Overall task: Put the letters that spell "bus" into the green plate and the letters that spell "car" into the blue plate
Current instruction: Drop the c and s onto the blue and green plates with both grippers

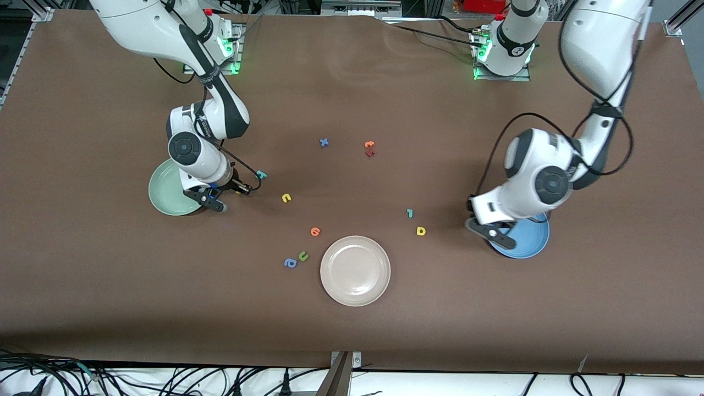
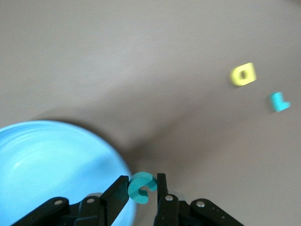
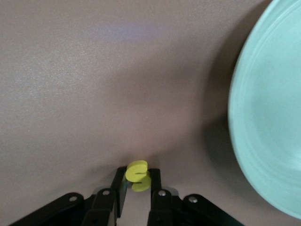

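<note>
My right gripper (image 1: 242, 188) is shut on the yellow "s" (image 3: 136, 173), low over the table beside the green plate (image 1: 165, 192), between it and the teal "b" (image 1: 262, 175). The yellow "u" (image 1: 286, 198) lies nearer the camera than the "b". My left gripper (image 2: 142, 183) is shut on the teal "c" (image 2: 140, 187) and hangs at the rim of the blue plate (image 1: 528, 242). The yellow "a" (image 1: 421, 231) and the teal "r" (image 1: 410, 213) lie on the table toward the middle from that plate. Both plates look empty where they show.
A beige-white plate (image 1: 355, 270) sits nearest the camera at mid-table. Beside it lie an orange letter (image 1: 315, 231), a green "u" (image 1: 303, 256) and a blue "a" (image 1: 290, 263). Farther off are a blue letter (image 1: 324, 142), an orange one (image 1: 369, 144) and a dark red one (image 1: 370, 153).
</note>
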`<state>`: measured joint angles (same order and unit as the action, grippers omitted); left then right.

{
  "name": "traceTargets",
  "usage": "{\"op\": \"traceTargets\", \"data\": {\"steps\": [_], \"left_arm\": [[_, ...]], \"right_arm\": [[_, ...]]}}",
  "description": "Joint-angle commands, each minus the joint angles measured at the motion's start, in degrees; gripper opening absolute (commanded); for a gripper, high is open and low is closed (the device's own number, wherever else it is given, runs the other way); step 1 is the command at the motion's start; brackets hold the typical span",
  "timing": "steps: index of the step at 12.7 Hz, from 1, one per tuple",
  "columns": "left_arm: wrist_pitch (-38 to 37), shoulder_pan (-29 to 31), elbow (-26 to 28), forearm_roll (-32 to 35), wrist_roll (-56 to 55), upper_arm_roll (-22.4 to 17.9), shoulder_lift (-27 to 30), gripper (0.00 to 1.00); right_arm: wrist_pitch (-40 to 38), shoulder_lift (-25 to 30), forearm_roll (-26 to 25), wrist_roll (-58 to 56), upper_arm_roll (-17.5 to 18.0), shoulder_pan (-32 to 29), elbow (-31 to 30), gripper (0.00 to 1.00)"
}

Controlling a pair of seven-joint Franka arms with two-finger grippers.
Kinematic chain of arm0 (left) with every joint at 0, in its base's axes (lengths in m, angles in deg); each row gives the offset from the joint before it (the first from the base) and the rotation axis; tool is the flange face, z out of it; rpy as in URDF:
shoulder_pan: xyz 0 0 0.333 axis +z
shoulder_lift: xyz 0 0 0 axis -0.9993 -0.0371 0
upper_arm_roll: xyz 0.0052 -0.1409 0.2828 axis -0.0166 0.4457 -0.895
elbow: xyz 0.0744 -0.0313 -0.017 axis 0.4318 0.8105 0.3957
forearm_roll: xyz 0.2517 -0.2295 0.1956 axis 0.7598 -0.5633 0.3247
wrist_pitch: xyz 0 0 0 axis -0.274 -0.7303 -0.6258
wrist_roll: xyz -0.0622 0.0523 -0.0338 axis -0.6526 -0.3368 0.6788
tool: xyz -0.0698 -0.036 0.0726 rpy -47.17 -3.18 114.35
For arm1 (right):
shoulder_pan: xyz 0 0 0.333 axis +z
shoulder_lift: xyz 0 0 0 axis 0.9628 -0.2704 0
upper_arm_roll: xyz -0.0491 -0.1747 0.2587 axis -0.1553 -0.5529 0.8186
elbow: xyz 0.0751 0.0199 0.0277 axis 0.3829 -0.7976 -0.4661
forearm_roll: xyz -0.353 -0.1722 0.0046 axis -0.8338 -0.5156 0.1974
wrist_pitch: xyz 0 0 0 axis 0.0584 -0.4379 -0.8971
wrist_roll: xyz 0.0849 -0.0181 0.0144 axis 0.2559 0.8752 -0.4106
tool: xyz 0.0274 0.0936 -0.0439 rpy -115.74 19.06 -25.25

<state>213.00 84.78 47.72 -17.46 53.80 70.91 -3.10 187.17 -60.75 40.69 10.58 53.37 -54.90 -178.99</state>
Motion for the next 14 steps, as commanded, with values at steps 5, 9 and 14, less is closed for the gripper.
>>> {"op": "traceTargets", "data": {"steps": [5,9,14], "left_arm": [[-0.5,3.6,0.4,-1.0,6.9,0.6,-0.6,1.0],[-0.7,1.7,-1.3,-4.3,4.9,6.6,-0.7,1.0],[1.4,-11.5,-4.6,-3.8,-15.5,5.9,-5.3,1.0]], "right_arm": [[-22.7,10.4,-0.2,-2.9,-5.2,-0.2,5.1,0.0],[-24.5,12.1,-0.8,-15.6,-14.3,-0.3,3.2,0.0],[-20.1,4.9,0.5,-28.5,-19.2,-1.7,2.4,0.0]]}}
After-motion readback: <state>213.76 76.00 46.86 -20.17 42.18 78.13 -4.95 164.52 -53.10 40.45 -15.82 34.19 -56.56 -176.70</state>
